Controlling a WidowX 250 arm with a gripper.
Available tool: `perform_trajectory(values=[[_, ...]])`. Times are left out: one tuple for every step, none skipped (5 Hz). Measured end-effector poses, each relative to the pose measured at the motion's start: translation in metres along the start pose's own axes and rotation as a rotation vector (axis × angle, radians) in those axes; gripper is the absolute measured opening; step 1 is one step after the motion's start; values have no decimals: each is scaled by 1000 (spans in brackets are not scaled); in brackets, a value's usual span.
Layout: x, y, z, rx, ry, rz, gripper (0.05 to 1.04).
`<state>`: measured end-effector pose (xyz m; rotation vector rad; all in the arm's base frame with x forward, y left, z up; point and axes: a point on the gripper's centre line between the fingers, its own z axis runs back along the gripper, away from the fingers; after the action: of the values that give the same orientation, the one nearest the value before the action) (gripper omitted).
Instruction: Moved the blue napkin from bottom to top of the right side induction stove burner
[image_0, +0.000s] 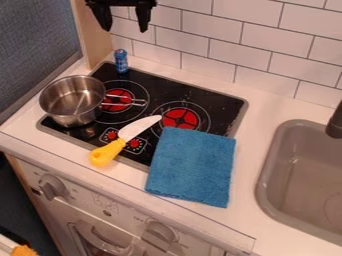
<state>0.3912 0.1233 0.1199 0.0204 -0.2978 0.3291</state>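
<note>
1. Blue cloth napkin (192, 167): lies flat, mostly on the white table (270, 102), with its upper part over the near edge of the black glass stove (217, 107). Its top edge meets the lower side of the red-centred right burner (179, 119); this appears to be the start position.
2. Black two-finger tool (125, 29): located above the stove's far side, by the tiled wall. Its fingers are apart and hold nothing, as suits a grasp not yet made.
3. Yellow-handled knife (109, 152): lies diagonally beside the napkin, blade tip near the burner. Lift the cloth before you transfer it; dragging could catch the blade.
4. Shiny metal pot (72, 102): sits at the stove's left, leaving you the right side for placement.
5. Next step: pinch the soft cloth, raise it, then lower it beyond the burner.
</note>
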Motion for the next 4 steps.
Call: perform_trajectory(values=[[-8, 0, -13, 3, 41, 4, 1000], [-32, -31, -8, -4, 81, -39, 1000], [-62, -58, 8, -34, 70, -18, 1000], [-90, -74, 10, -41, 60, -49, 1000]])
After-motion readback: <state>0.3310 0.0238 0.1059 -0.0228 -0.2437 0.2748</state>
